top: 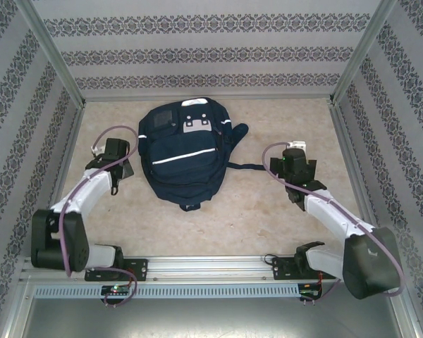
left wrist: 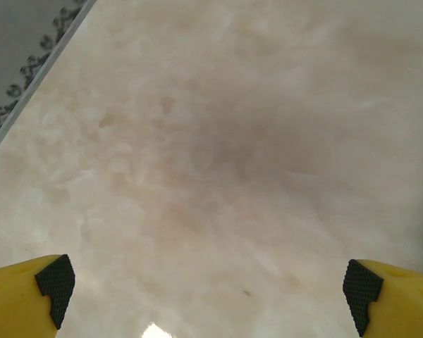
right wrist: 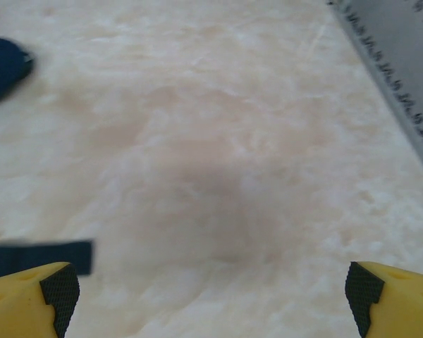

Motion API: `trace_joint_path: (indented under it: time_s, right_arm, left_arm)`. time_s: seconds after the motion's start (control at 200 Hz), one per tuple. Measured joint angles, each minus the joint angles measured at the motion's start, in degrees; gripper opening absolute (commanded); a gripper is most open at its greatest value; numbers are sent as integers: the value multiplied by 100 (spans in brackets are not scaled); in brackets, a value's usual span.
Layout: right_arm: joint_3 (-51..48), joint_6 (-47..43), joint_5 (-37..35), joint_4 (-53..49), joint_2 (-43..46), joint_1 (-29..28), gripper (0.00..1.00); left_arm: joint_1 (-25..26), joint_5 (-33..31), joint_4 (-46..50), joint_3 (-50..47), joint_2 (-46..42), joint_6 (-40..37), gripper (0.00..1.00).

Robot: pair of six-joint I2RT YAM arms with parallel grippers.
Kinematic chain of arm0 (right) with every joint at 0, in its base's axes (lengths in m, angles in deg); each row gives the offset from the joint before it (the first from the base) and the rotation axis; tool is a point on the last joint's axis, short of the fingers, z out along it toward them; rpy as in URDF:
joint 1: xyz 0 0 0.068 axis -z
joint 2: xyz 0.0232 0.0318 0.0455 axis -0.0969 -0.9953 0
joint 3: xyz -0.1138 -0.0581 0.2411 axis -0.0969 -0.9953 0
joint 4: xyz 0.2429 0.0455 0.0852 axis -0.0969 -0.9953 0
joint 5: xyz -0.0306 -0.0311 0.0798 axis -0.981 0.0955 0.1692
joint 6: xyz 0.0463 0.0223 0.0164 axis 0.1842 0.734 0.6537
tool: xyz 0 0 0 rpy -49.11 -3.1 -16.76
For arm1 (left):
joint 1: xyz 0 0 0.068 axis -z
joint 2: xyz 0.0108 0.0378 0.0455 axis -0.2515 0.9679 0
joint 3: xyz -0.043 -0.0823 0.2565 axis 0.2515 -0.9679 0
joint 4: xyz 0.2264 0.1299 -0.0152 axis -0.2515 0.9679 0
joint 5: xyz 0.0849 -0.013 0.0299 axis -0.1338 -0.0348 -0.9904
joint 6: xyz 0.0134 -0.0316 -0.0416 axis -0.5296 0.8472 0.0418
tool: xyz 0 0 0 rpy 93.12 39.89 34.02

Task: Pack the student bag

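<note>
I read the left gripper (left wrist: 211,290) as fully apart: its yellow fingers with black pads (left wrist: 55,282) sit at opposite lower corners of the left wrist view, with nothing between them and bare counter (left wrist: 218,148) below. The right gripper (right wrist: 211,289) is likewise spread wide and holds nothing. A flat navy strap (right wrist: 39,258) ends just beside its finger at 8 o'clock in the right wrist view; I cannot tell whether the two touch. In the top view, the student bag (top: 183,151) lies flat on the counter toward 12 o'clock, front panel up, with a white stripe across it and light-grey patches near its far end. The left gripper stands at 9 o'clock of the bag, just beside it, and the right gripper at 3 o'clock, apart from the bag body. The counter is pale beige with a marbled pattern. Patterned wall panels (top: 197,53) in metal framing enclose it, and a mounting rail (top: 211,266) runs along the 6 o'clock edge.
</note>
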Motion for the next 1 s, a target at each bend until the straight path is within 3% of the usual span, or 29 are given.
trace_joint_path:
  time_s: [0.195, 0.32, 0.6, 0.719, 0.999]
  right_arm:
    - [-114, -516, -87, 1185, -955, 234, 98]
    - [-243, -815, 352, 1941, -1370, 426, 98]
    - [-979, -780, 1606, 4199, -1768, 1224, 98]
    - [-1191, -741, 1926, 4409, -1926, 1333, 98]
    - [-1161, -739, 2256, 4730, -1926, 1333, 98]
  left_arm:
    - [-107, -122, -1888, -413, 896, -527, 100]
    - [-107, 26, -3226, -925, 946, -990, 100]
    - [-107, 1213, -5458, -1801, 894, -1934, 100]
    - [-107, 1829, -6432, -2162, 953, -2249, 100]
    - [-107, 2199, -6979, -2275, 1029, -2505, 100]
